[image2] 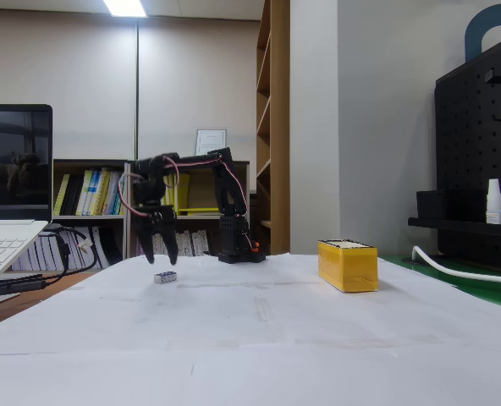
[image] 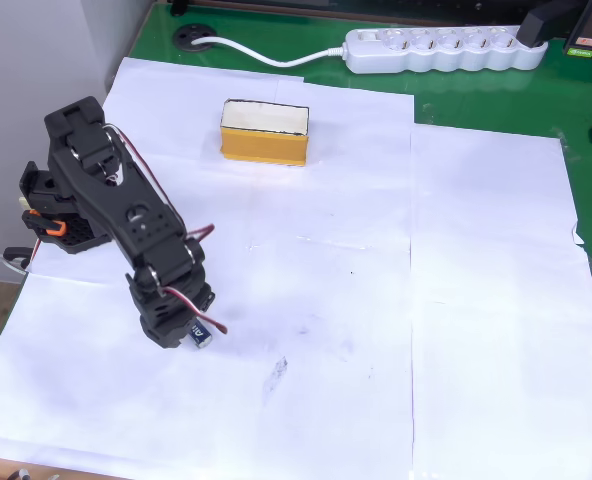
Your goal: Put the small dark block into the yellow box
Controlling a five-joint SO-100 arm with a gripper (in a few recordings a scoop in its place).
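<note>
Block (image2: 165,277) flat on paper, long axis left-right in fixed view, hand (image2: 165,249) spread apart above, yellow box (image2: 347,265) well apart

The black arm (image2: 208,182) is seen folded forward from its base, with the upper links raised and the wrist bent straight down. The gripper (image2: 165,251) is pointed at the table and held just above it, touching nothing. Its two fingers (image2: 173,245) are spread apart in the fixed view. Red and white wires are looped along the links.
</note>
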